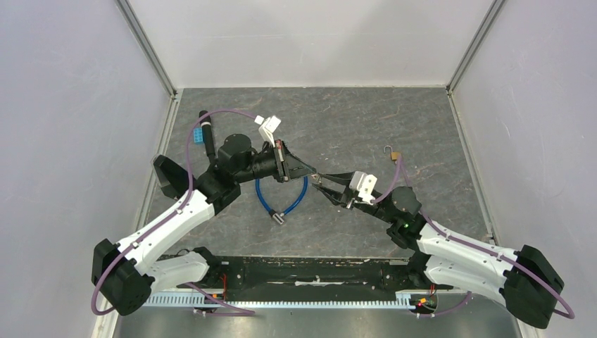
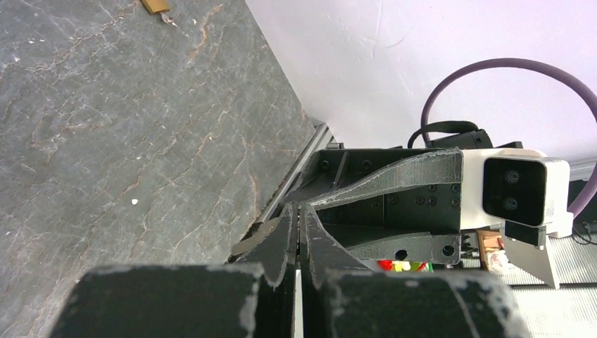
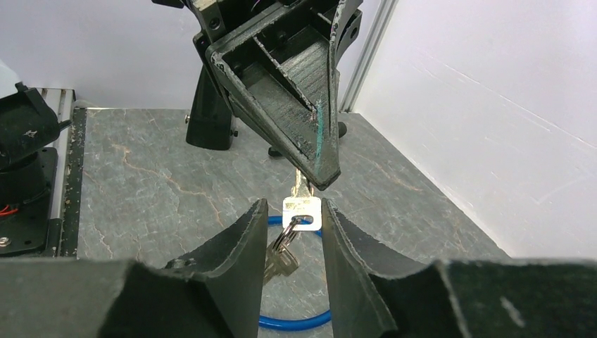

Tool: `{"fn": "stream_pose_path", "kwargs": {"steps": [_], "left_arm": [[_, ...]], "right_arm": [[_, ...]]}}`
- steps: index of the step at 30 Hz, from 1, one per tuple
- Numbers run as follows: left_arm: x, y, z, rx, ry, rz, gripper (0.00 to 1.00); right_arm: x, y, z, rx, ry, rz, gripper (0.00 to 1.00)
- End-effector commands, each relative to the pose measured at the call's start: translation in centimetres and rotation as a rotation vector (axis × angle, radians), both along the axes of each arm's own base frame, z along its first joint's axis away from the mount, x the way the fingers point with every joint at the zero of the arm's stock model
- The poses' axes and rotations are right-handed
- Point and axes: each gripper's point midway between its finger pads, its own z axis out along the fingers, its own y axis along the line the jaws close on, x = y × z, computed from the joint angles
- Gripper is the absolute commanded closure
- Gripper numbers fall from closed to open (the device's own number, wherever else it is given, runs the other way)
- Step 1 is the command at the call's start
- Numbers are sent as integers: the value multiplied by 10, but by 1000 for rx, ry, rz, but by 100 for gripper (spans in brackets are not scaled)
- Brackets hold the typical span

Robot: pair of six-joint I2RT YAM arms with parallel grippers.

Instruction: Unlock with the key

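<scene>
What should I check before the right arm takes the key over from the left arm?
1. Left gripper shut on the key: ok.
2. Key head sits between the right gripper fingers: ok.
3. Right gripper clamped on the key head: not ok, a gap shows on one side.
4. Key ring hangs clear of the fingers: cannot tell, it lies close to one finger.
5. Padlock in view on the table: ok.
6. Which way the padlock keyhole faces: cannot tell, too small.
</scene>
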Motion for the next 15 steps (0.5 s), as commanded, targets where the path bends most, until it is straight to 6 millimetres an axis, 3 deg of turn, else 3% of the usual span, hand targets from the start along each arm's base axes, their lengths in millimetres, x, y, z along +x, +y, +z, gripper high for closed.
{"fn": "stream_pose_path", "kwargs": {"steps": [1,9,15], "left_arm": [[1,3,22,-73,-29,16,98],[0,2,21,-92,-1,13,98],[0,1,19,-97,26,15,98]], "right_arm": [[-1,-5,8,23,-26,-10,64],[-2,-5,12,37,-29,-7,65],[-2,-6,13,40,-29,-9,73]]}}
